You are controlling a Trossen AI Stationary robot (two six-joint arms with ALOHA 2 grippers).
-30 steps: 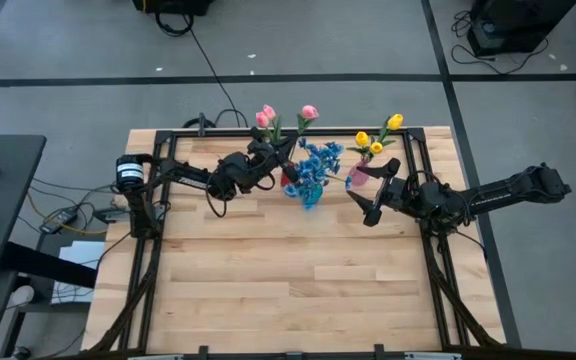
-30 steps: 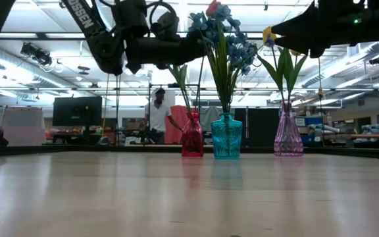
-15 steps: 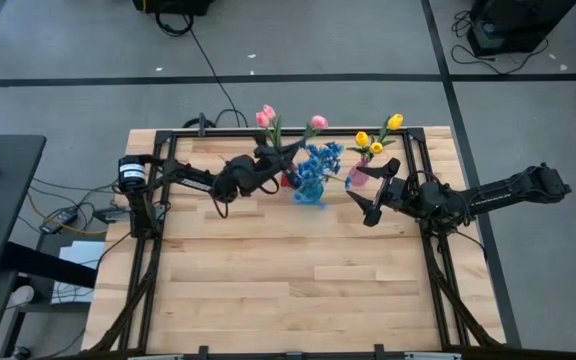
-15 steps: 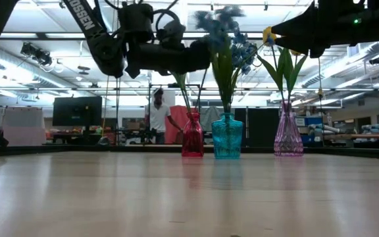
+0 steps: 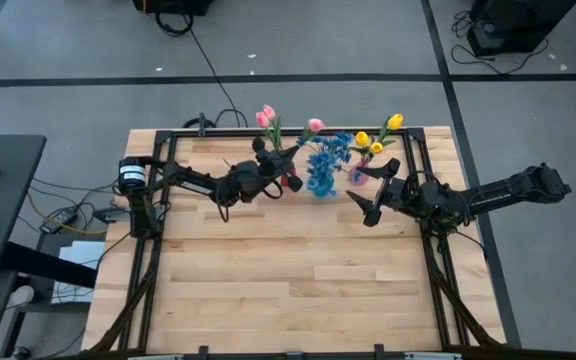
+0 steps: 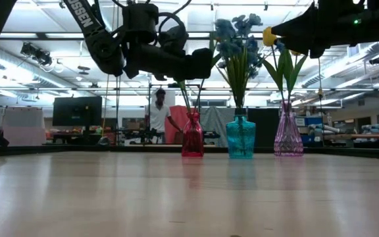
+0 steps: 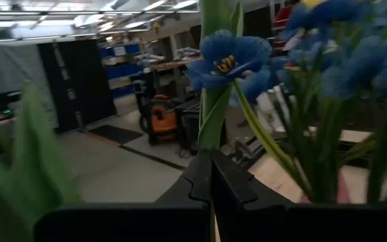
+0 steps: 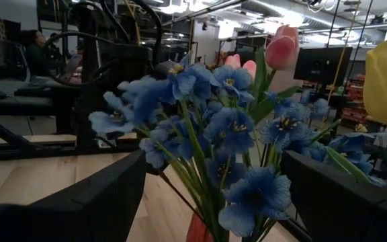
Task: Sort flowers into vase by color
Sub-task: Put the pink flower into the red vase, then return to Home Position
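Flowers in three vases, left claw clamped on a stem

Flowers stand along the table's far edge, upper centre of the high view. Left gripper [image 5: 290,181] sits beside the red vase [image 6: 192,135], fingers pressed together on a thin green stem [image 7: 211,114]; wrist view shows the stem rising from between the closed tips. Pink tulips [image 5: 267,116] lean out above the red vase. Just right of it, teal vase [image 6: 241,137] with blue blooms [image 5: 326,158], leaning toward the purple vase [image 6: 287,131]. Purple vase holds yellow tulips [image 5: 394,122]. Right gripper [image 5: 373,201] hovers near the purple vase, right of centre, fingers spread apart, holding nothing. Wooden table [image 5: 288,290] bare in the foreground. Person [image 6: 157,116] standing in the room behind, low view, left of the red vase.
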